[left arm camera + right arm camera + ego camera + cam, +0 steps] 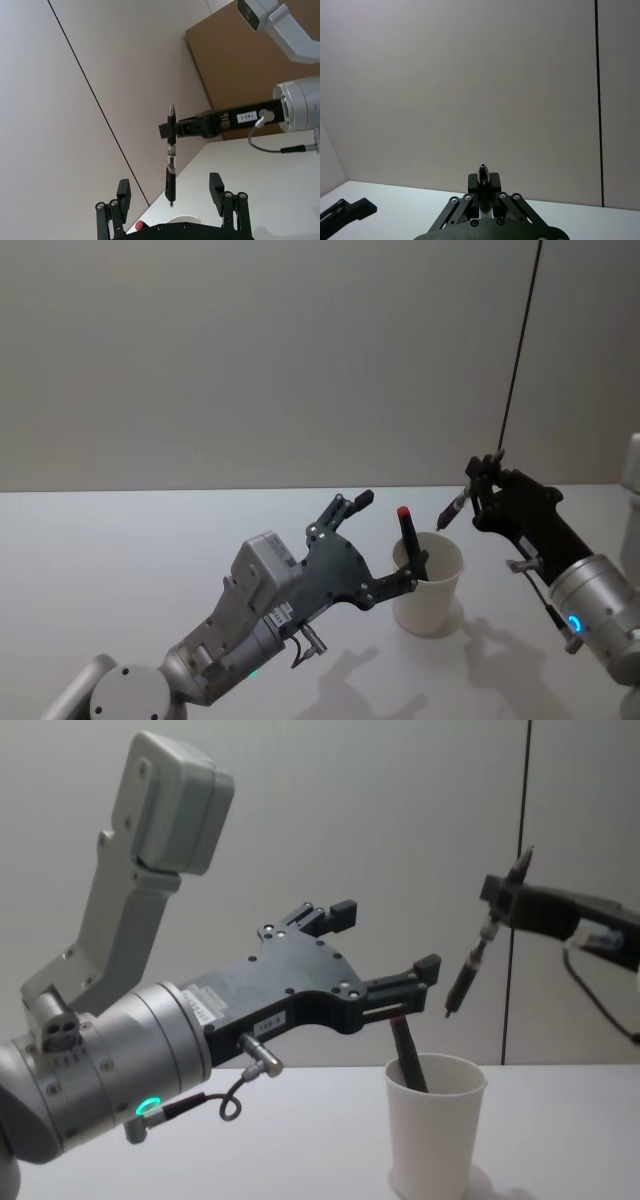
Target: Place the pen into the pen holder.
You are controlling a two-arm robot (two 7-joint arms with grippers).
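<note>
1. Now the carrying step is in hand: the right gripper [482, 476], at the right of the head view, is clamped on a dark pen [454, 508] held tilted, tip down, above and just beside the pen holder [428, 582].
2. Next, I judge, the tip must come over the rim, then lower before release.
3. The left gripper [385, 543] hangs with fingers spread by the cup's left side – grasping nothing.
4. The white tapered cup stands lower centre on the table [120, 570], a red-capped pen [408, 536] already leaning inside.
</note>
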